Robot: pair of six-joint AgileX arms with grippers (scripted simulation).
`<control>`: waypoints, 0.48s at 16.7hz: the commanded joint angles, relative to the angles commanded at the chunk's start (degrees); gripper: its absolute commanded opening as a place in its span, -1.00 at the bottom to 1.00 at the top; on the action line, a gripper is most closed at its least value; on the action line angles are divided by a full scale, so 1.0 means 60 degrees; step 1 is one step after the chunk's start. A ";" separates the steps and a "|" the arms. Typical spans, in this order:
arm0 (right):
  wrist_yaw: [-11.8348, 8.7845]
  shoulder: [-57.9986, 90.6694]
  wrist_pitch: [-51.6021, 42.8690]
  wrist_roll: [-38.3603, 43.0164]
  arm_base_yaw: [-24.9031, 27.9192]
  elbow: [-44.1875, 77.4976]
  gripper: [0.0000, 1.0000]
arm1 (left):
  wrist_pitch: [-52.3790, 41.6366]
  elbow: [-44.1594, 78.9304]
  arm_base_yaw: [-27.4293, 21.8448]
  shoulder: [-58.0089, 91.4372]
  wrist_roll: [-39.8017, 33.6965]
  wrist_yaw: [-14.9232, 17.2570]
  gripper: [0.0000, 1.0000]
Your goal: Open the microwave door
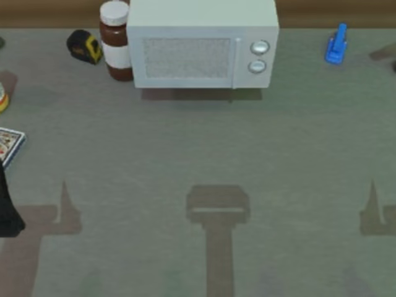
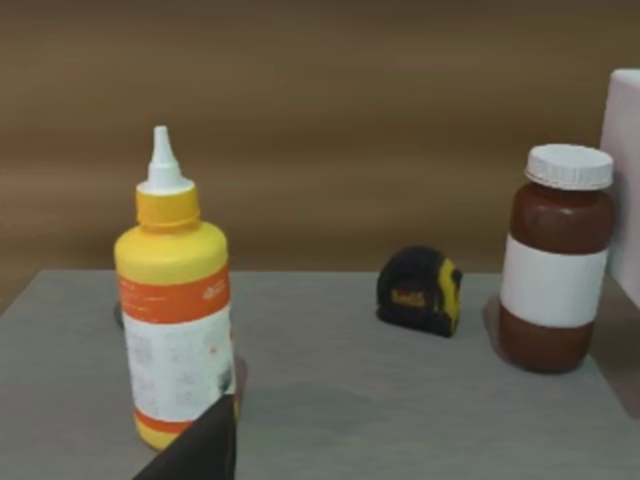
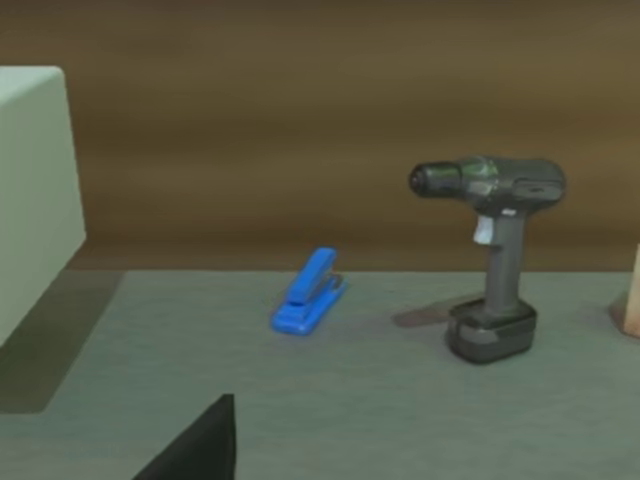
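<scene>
White microwave (image 1: 203, 43), one closed microwave door (image 1: 189, 59), two grey knobs (image 1: 259, 47).

Jar (image 1: 116, 41) just left of microwave (image 1: 203, 42)

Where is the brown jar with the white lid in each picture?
Top view: the brown jar stands at the back of the table, touching or nearly touching the microwave's left side.
Left wrist view: jar right of the tape measure, beside the microwave's edge.
Right wrist view: not in it.
Shared landmark: the white microwave.
</scene>
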 joint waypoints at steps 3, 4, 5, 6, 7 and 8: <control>0.0000 0.0000 0.0000 0.0000 0.0000 0.0000 1.00 | -0.0019 0.0090 -0.0057 0.0091 -0.0017 -0.0048 1.00; 0.0000 0.0000 0.0000 0.0000 0.0000 0.0000 1.00 | -0.0057 0.0268 -0.0170 0.0283 -0.0053 -0.0147 1.00; 0.0000 0.0000 0.0000 0.0000 0.0000 0.0000 1.00 | -0.0108 0.0526 -0.0333 0.0577 -0.0109 -0.0291 1.00; 0.0000 0.0000 0.0000 0.0000 0.0000 0.0000 1.00 | -0.0168 0.0857 -0.0541 0.0973 -0.0186 -0.0476 1.00; 0.0000 0.0000 0.0000 0.0000 0.0000 0.0000 1.00 | -0.0233 0.1259 -0.0790 0.1472 -0.0286 -0.0700 1.00; 0.0000 0.0000 0.0000 0.0000 0.0000 0.0000 1.00 | -0.0298 0.1734 -0.1076 0.2073 -0.0411 -0.0959 1.00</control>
